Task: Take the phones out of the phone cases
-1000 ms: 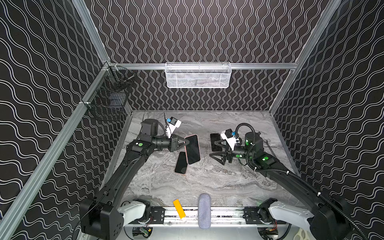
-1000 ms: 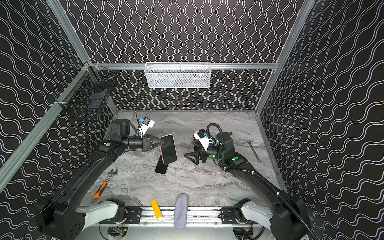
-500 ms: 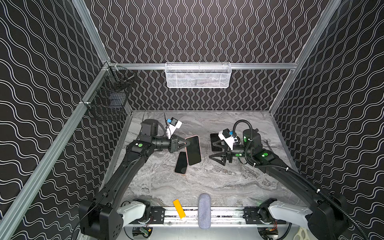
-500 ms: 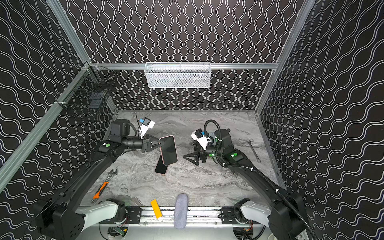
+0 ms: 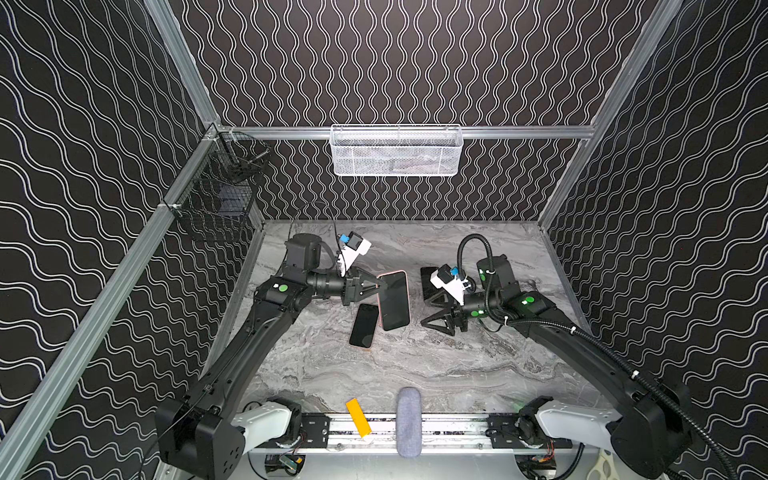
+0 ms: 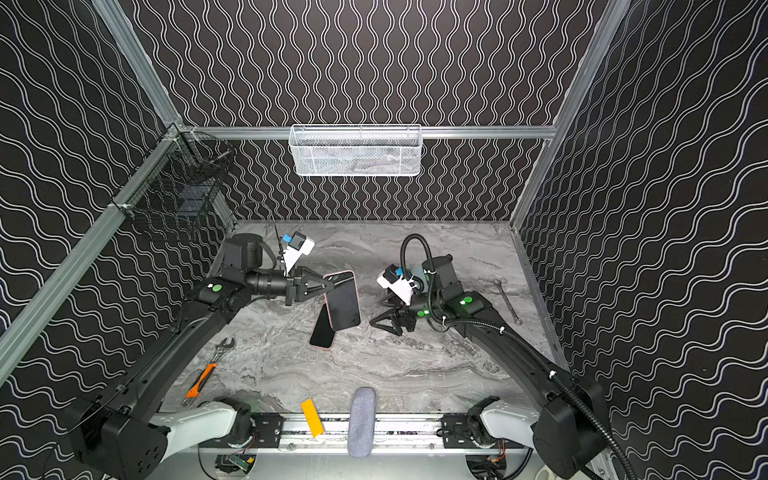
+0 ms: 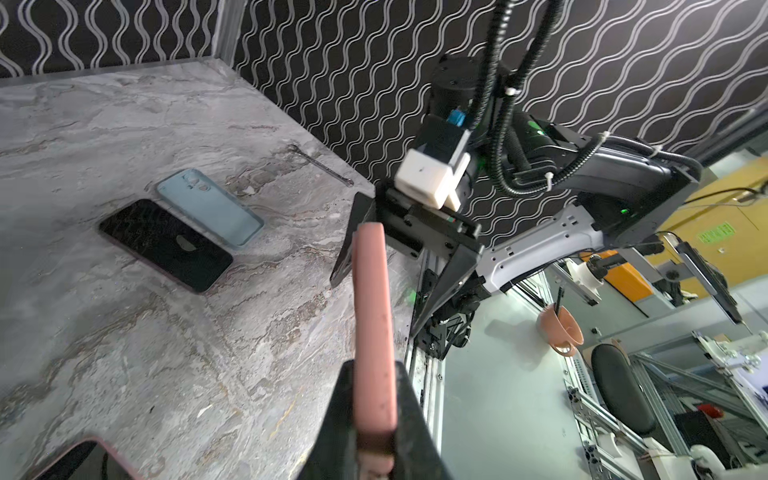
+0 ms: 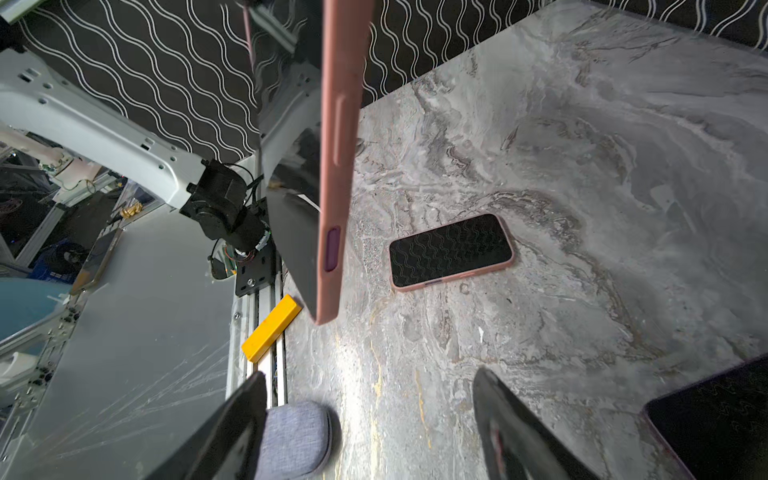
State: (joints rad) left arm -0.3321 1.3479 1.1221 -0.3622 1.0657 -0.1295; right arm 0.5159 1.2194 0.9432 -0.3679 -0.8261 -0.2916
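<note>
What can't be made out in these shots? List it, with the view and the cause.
- White mesh basket: contents blurred by mesh, both top views.
- Pink-cased phone in the left gripper: left wrist view shows only its edge; back hidden.
- Light blue case: largely behind the right arm in both top views.
- Dark phone: cut off by the right wrist view's edge.

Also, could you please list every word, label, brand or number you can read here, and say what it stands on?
No text here can be read.
Green sign, far behind the rig in the left wrist view: lettering too blurred to read.
Pink phone case: no lettering visible.
</note>
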